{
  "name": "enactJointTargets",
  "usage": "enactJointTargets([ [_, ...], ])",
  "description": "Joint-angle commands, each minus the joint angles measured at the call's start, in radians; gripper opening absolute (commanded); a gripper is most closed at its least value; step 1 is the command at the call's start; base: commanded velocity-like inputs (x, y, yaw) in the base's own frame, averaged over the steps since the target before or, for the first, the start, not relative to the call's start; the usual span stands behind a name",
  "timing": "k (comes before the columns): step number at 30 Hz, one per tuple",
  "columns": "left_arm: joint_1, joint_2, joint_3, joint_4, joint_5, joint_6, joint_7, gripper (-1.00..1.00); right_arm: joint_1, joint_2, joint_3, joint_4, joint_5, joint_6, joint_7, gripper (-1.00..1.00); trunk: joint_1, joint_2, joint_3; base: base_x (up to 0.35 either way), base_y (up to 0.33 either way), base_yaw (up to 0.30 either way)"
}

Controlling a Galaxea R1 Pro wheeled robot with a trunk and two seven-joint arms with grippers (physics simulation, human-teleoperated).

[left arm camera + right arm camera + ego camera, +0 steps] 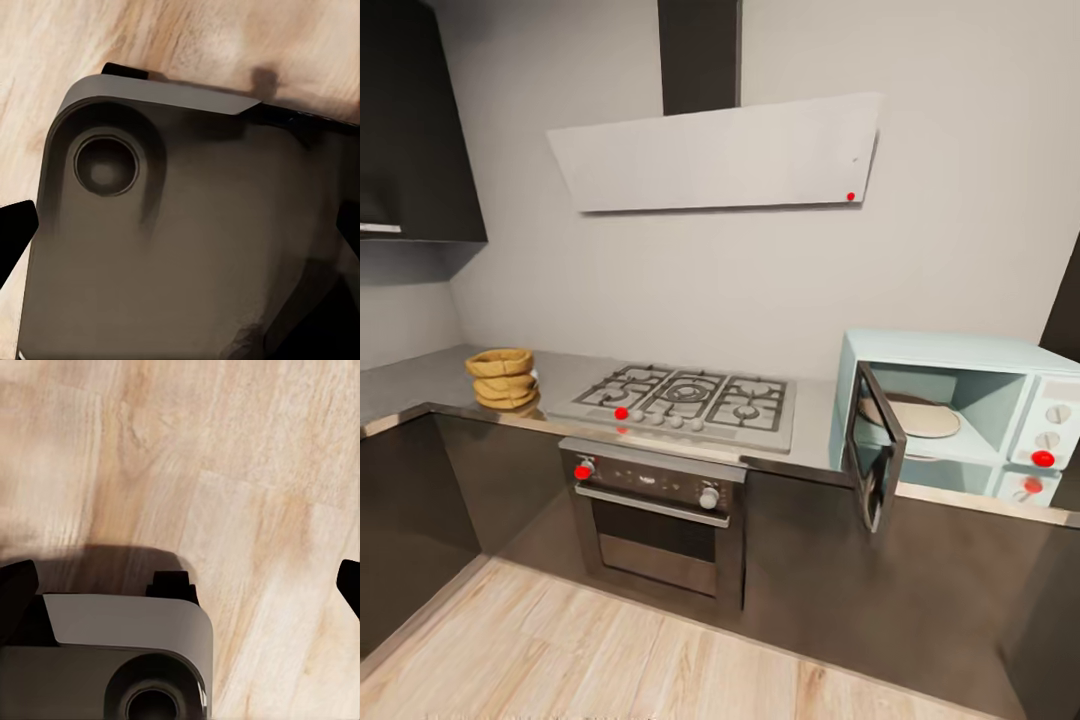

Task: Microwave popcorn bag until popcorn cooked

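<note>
Though open, microwave [960, 410] partly cropped.

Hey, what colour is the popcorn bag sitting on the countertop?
Tan-brown, with bulging folds; the popcorn bag shows best in the head view.

No text, brand, number or label can be read anywhere; the oven [653, 520] bears a small pale mark on its control strip between the knobs, too blurred to make out; the microwave [960, 415] shows knobs and a red dot on its side panel, but no legible figures or words; the hood [715, 152] carries a red dot only; the hob [685, 400] has plain knobs and one red one, with no markings that can be told.
</note>
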Motion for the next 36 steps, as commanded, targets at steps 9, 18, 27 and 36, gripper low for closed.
enactJointTargets([
  [9, 0.000, 0.000, 0.001, -0.001, 0.006, -0.002, -0.001, 1.00, -0.001, -0.002, -0.009, 0.003, 0.010, -0.005, 0.000, 1.00, 0.000, -0.001, 0.002, 0.000, 0.000, 0.281],
  [18, 0.000, 0.001, 0.001, -0.002, 0.006, -0.002, -0.001, 1.00, -0.001, -0.001, -0.008, 0.003, 0.010, -0.003, 0.001, 1.00, 0.000, -0.001, 0.002, 0.000, 0.000, 0.281],
  [27, 0.001, 0.001, 0.001, -0.002, 0.006, -0.002, -0.001, 1.00, -0.001, -0.002, -0.008, 0.003, 0.010, -0.002, 0.002, 1.00, 0.000, -0.001, 0.002, 0.000, 0.000, 0.281],
  [36, 0.000, 0.004, 0.001, 0.000, 0.067, 0.000, 0.000, 1.00, -0.001, -0.001, -0.008, 0.003, 0.010, -0.002, 0.001, 1.00, 0.000, -0.001, 0.002, 0.000, 0.000, 0.281],
])
